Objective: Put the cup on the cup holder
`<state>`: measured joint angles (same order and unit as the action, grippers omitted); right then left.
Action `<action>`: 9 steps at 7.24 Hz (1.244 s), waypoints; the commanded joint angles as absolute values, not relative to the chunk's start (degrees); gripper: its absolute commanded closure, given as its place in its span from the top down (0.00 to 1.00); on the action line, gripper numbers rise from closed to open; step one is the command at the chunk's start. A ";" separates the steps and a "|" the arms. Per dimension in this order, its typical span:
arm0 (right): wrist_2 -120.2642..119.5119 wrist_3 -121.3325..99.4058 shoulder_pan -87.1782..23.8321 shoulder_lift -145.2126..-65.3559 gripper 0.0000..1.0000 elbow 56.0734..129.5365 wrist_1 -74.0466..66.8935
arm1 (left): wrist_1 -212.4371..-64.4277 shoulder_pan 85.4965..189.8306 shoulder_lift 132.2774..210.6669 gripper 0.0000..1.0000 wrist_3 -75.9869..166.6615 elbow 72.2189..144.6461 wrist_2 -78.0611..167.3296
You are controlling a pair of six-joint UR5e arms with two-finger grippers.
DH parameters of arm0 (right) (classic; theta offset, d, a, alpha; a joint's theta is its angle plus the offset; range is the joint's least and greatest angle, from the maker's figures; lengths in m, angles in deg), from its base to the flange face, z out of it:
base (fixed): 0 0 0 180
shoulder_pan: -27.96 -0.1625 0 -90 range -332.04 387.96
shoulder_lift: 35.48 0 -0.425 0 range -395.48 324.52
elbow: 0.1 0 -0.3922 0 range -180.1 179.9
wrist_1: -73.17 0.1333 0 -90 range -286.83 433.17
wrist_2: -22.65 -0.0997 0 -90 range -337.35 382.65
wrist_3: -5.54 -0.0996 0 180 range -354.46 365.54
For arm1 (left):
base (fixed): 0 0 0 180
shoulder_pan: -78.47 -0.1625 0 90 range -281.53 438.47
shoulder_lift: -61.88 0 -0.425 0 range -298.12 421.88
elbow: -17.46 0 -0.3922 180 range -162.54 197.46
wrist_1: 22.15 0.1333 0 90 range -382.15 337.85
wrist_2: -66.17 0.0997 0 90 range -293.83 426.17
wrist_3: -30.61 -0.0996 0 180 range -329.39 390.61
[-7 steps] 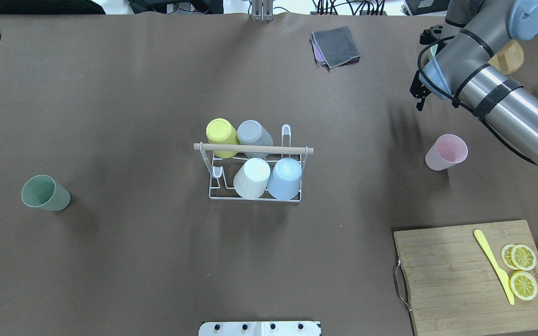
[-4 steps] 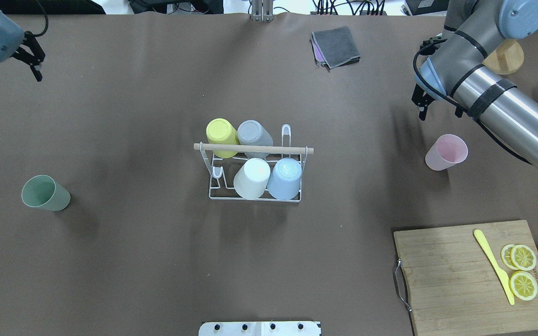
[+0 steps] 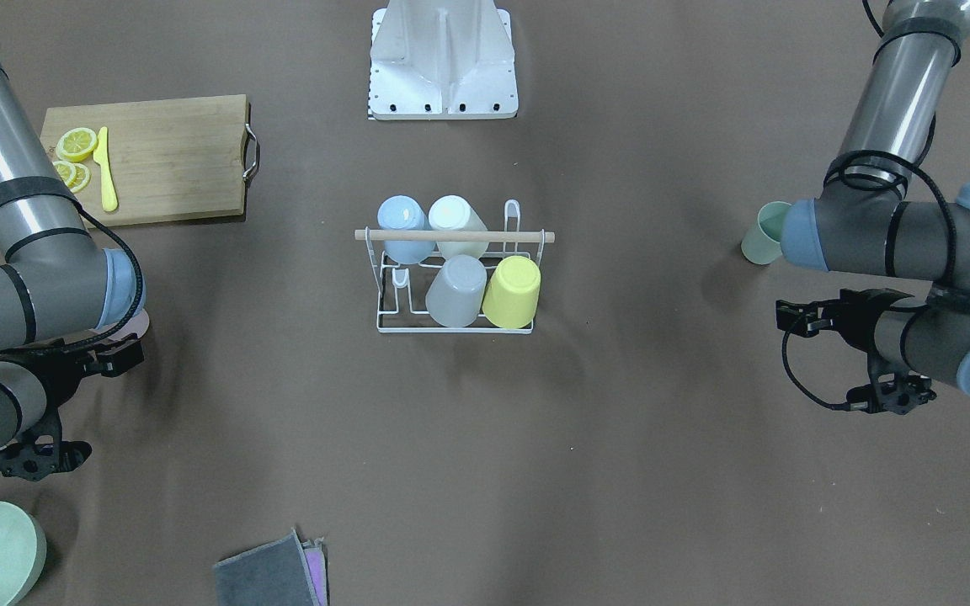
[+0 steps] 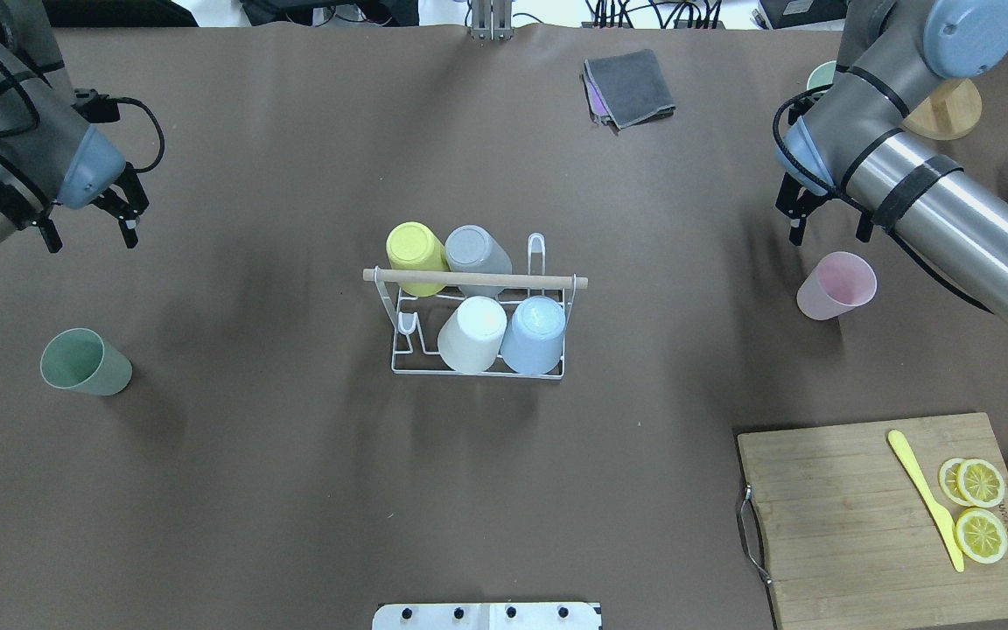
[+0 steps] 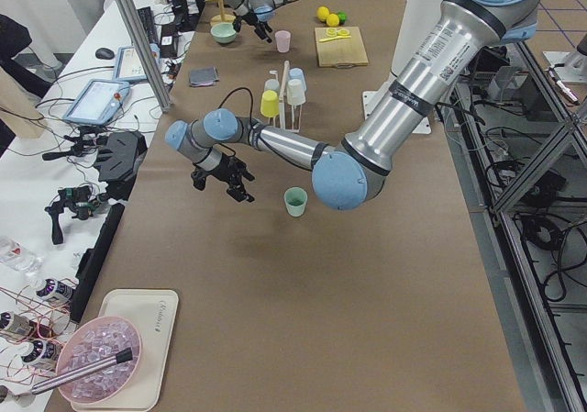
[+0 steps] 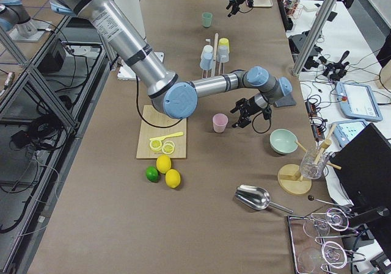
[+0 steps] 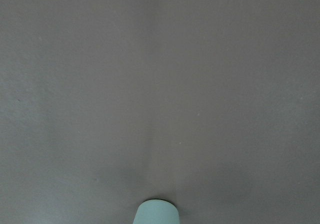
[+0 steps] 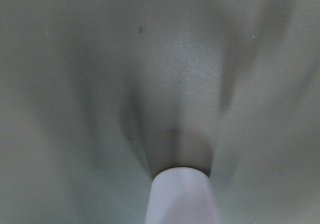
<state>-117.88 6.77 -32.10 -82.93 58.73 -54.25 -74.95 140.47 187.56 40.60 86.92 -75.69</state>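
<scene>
Left jaws hang spread and empty near the green cup, right jaws likewise by the pink cup, seemingly poised to fill the cup holder.

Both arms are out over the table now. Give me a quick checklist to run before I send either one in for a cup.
1. Left gripper open and empty: ok.
2. Right gripper open and empty: ok.
3. Green cup standing mouth up, nothing touching it: ok.
4. Pink cup standing mouth up, apart from the right gripper: ok.
5. Cup holder has room, two pegs bare: ok.
6. A gripper set around its cup: not ok, each hovers to one side of the nearest cup.
</scene>
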 commanded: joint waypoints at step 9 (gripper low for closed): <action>-117.63 9.49 -28.65 -84.17 0.95 56.06 -54.53 | -64.16 136.30 182.82 0.97 28.24 90.76 -75.25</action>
